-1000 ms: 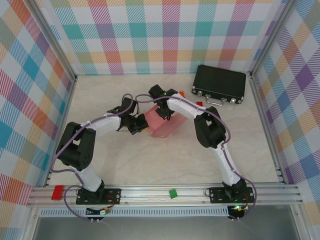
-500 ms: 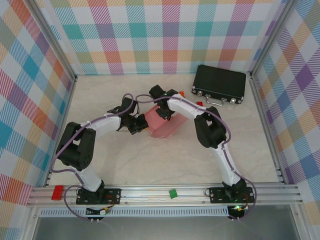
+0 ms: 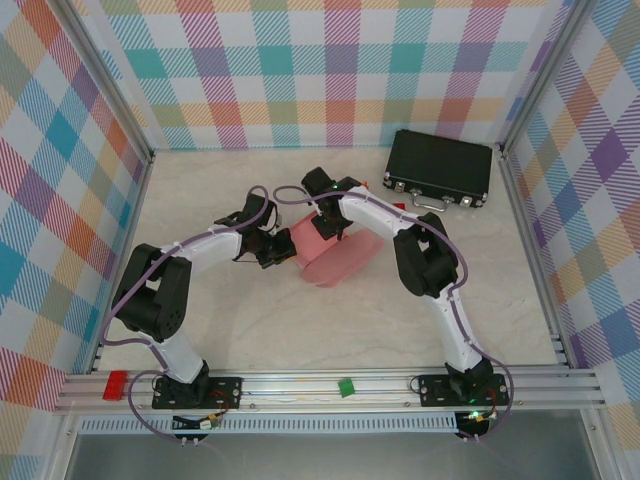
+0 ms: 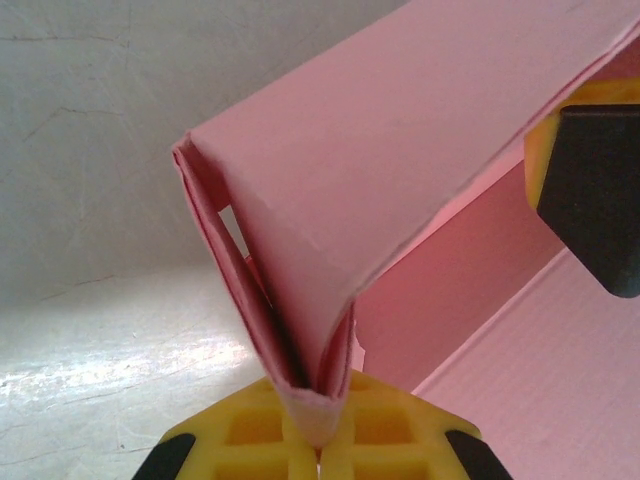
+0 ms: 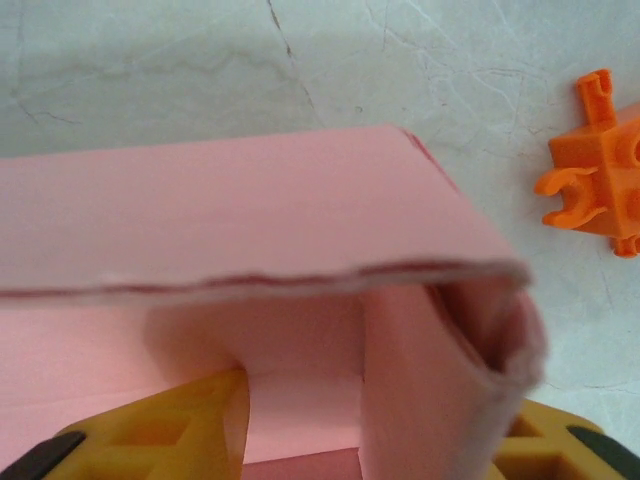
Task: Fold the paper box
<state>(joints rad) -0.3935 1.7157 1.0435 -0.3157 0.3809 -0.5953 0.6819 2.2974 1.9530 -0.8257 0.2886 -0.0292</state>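
Observation:
The paper box (image 3: pixel 338 258) is light-pink card, half folded, lying mid-table. My left gripper (image 3: pixel 277 248) is at its left end, shut on a pinched fold of pink card (image 4: pixel 318 395) between yellow fingers (image 4: pixel 250 435). From the far side, my right gripper (image 3: pixel 328 229) reaches into the box. Its jaws stand open, with a folded wall of the box (image 5: pixel 440 380) between the yellow fingers (image 5: pixel 150 440) and a gap beside the left one. One right finger (image 4: pixel 590 200) shows past the box's upper panel in the left wrist view.
A black case (image 3: pixel 440 166) lies at the back right. An orange toy (image 5: pixel 595 170) sits on the table just beyond the box, also seen from above (image 3: pixel 363 185), with a small red block (image 3: pixel 398 207) near it. Checked walls and metal rails enclose the table.
My right gripper's jaws have spread apart. The box's right end has swung out and toward the near right. The left gripper has stayed put, still clamped on the fold.

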